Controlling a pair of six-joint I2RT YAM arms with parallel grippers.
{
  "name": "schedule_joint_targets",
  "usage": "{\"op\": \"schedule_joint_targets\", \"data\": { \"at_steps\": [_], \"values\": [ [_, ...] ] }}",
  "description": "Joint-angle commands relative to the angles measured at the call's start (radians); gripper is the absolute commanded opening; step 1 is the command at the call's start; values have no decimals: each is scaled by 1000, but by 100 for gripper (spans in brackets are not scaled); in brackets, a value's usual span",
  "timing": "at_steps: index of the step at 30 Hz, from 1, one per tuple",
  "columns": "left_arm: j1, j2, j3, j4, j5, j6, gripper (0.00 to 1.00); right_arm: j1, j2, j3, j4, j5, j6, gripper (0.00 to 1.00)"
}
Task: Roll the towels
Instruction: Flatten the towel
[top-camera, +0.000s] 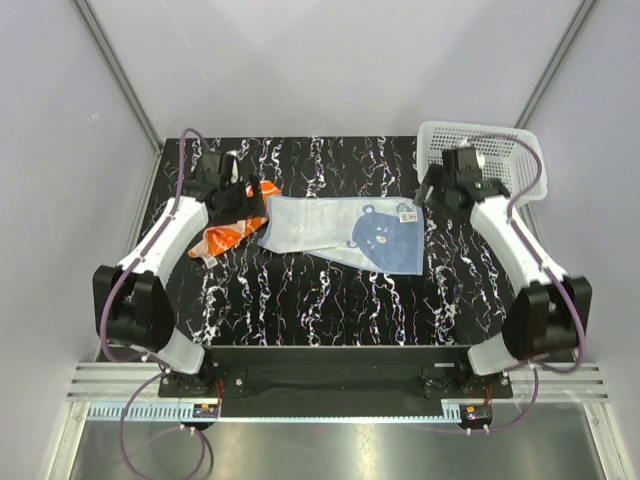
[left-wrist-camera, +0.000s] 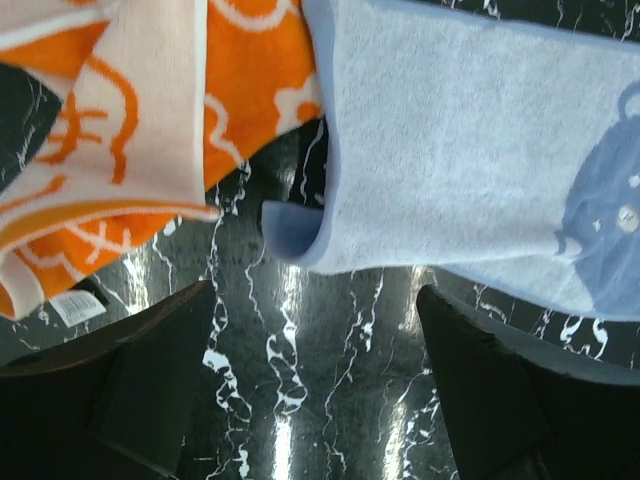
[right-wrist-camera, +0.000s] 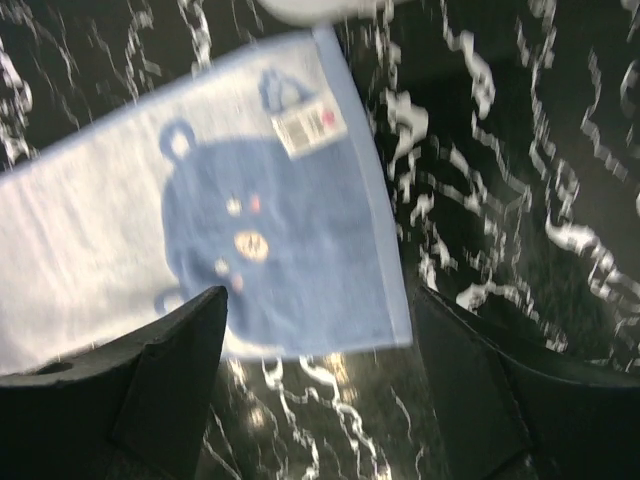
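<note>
The left gripper (left-wrist-camera: 315, 370) hangs over the left part of the black marbled table (top-camera: 330, 300). Its jaws are spread wide with nothing between them, and only bare table shows in the gap. The orange towel (top-camera: 222, 237) lies crumpled at the left, partly under that gripper. Its white pattern and a small tag (left-wrist-camera: 75, 305) show in the left wrist view. Just to its right, the blue towel (top-camera: 340, 230) lies spread flat in the middle of the table, with a corner (left-wrist-camera: 298, 230) at its left end curled up. The two towels appear to touch. A dark blue bear (top-camera: 378, 228) is printed toward the towel's right end, with a label (right-wrist-camera: 305, 127) by the far right corner. The right gripper (right-wrist-camera: 320, 380) hovers over that end, its jaws also wide apart and empty. A white basket (top-camera: 500, 150) stands at the far right of the table.
</note>
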Motion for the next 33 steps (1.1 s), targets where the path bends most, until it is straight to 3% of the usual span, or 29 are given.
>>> {"op": "schedule_joint_targets", "data": {
  "at_steps": [1,4,14,17,18,22,31,33],
  "values": [
    [-5,-16,-110,109,51,13,86,1,-107,-209,47,-104,68,82],
    [-17,29,-119,137,60,29,86,0,-120,-306,79,-159,96,80],
    [-28,247,44,76,108,49,80,18,30,-362,53,-192,142,74],
    [-28,283,71,66,128,50,58,29,79,-383,81,-203,153,68],
    [-28,291,77,63,132,50,46,33,101,-388,90,-203,153,65],
    [-28,293,85,59,135,50,28,38,150,-399,113,-207,147,53],
    [-25,291,179,-13,106,73,9,36,161,-409,95,-180,127,10],
    [-19,299,212,-33,94,76,6,36,133,-426,69,-170,127,7]
  ]
}}
